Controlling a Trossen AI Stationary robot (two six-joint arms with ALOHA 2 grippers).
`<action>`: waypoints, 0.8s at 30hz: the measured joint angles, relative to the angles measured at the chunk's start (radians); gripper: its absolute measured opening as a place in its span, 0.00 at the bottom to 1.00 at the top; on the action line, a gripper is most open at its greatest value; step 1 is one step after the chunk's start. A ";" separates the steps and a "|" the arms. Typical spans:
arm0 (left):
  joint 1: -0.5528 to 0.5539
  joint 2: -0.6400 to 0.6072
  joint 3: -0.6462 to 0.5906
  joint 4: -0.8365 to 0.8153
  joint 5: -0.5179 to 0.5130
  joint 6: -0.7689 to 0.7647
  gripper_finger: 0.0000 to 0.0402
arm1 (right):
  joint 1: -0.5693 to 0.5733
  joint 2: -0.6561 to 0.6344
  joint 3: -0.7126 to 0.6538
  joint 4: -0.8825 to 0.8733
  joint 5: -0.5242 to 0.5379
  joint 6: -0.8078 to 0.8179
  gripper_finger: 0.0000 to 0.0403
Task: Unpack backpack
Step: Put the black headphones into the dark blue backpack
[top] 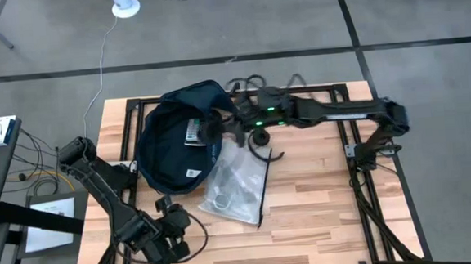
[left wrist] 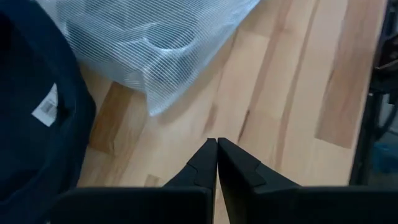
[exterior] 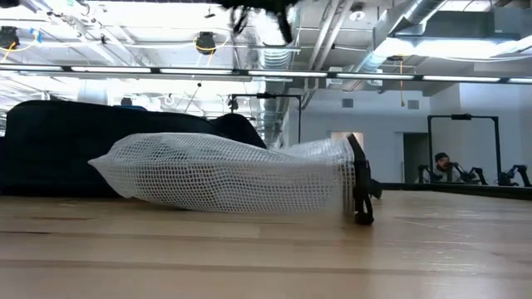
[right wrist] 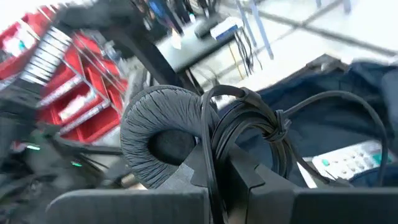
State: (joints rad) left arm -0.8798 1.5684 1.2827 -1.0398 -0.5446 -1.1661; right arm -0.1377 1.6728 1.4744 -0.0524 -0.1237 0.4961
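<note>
The dark navy backpack (top: 175, 144) lies on the table's far left part with its opening spread and white tags showing inside. My right gripper (top: 219, 126) hovers over that opening, shut on black headphones (right wrist: 165, 140) with a grey ear pad and a coiled cable (right wrist: 255, 127). A black arc (top: 265, 151) with a round ear pad lies on the table by the mesh pouch. My left gripper (left wrist: 216, 149) waits shut near the table's near left edge, touching nothing. A clear mesh pouch (top: 235, 185) lies flat beside the backpack. My right gripper pinches the headphones between its two fingers (right wrist: 242, 171) at the thin black band (right wrist: 210, 134) beside the grey ear pad. The ear pad and the coiled cable stand just past the fingertips. The headphones are lifted clear above the backpack (right wrist: 348, 106).
The mesh pouch (exterior: 233, 170), with a black zip edge (exterior: 359, 187), holds small items and lies mid-table. Bare wood stretches over the table's right and near parts (top: 323, 217). Black frame rails (top: 361, 173) run along the table's edges. A person sits far off in the room (exterior: 440, 166).
</note>
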 joint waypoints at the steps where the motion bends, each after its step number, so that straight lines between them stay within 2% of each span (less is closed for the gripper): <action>1: -0.006 0.000 0.000 0.003 0.000 -0.001 0.00 | -0.004 0.044 0.029 0.001 -0.010 0.000 0.00; 9: -0.029 0.000 0.000 0.027 -0.005 0.005 0.00 | -0.030 0.404 0.305 0.005 -0.064 0.027 0.01; 14: -0.023 0.000 0.000 0.070 -0.015 0.028 0.00 | -0.048 0.550 0.448 0.003 -0.067 0.050 0.05; 17: -0.022 0.000 0.000 0.125 -0.019 0.073 0.00 | -0.060 0.592 0.496 -0.027 -0.113 0.072 0.13; 19: -0.022 0.000 0.000 0.164 -0.030 0.109 0.00 | -0.070 0.606 0.514 -0.052 -0.167 0.092 0.21; 24: -0.018 0.000 0.000 0.221 -0.092 0.205 0.00 | -0.079 0.597 0.516 -0.118 -0.199 0.107 0.43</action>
State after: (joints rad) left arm -0.8983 1.5684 1.2827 -0.8186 -0.6364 -0.9606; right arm -0.2165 2.2694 1.9908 -0.1707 -0.3228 0.6033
